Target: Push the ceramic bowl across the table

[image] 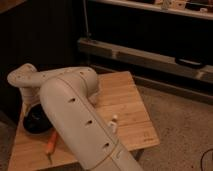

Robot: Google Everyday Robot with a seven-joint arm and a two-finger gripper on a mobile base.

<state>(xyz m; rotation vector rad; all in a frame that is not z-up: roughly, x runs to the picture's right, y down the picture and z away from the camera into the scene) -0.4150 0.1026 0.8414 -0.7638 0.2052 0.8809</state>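
The ceramic bowl (37, 121), black and glossy, sits at the left edge of the table (125, 97), partly hidden by my arm. My white arm crosses the picture from the bottom to an elbow over the middle of the table, then reaches left. The gripper (30, 106) hangs from the wrist at the far left, just above the bowl's back rim. It is open and holds nothing.
An orange stick-like item (51, 144) lies near the table's front left. A small white bottle (114, 123) lies right of my arm. A dark cabinet with a metal rail (150, 55) stands behind the table, and speckled floor (180, 125) lies to the right.
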